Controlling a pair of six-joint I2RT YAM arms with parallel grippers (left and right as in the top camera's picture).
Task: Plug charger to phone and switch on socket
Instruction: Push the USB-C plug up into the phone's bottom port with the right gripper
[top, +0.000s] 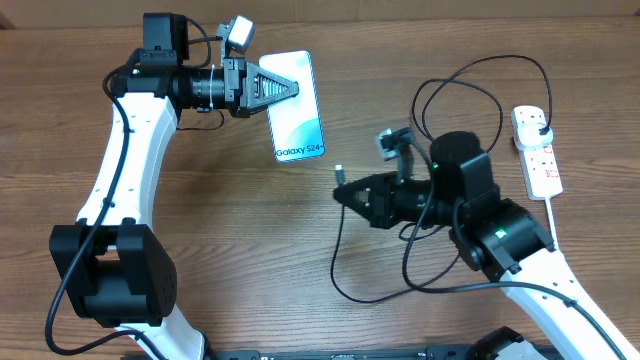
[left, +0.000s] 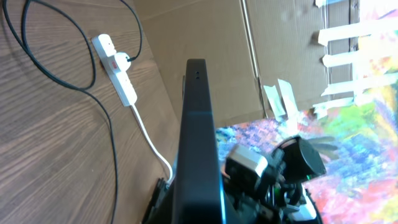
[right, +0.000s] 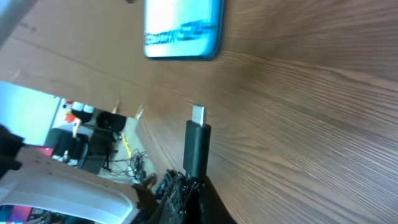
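Note:
The phone (top: 299, 110) shows a bright blue screen with "Galaxy S24+" at its near short edge. My left gripper (top: 288, 90) is shut on its far part and holds it; in the left wrist view the phone (left: 199, 143) shows edge-on between the jaws. My right gripper (top: 345, 190) is shut on the charger's connector (top: 340, 174), whose metal tip (right: 198, 114) points toward the phone's near edge (right: 181, 31), a short gap away. The black cable (top: 345, 275) loops back to its plug (top: 540, 130) in the white power strip (top: 538, 155) at the far right.
The power strip's thick white cord (left: 149, 140) runs toward the table's near right side. Cable loops (top: 470, 85) lie left of the strip. Cardboard and a colourful wall (left: 348, 112) show beyond the table in the left wrist view.

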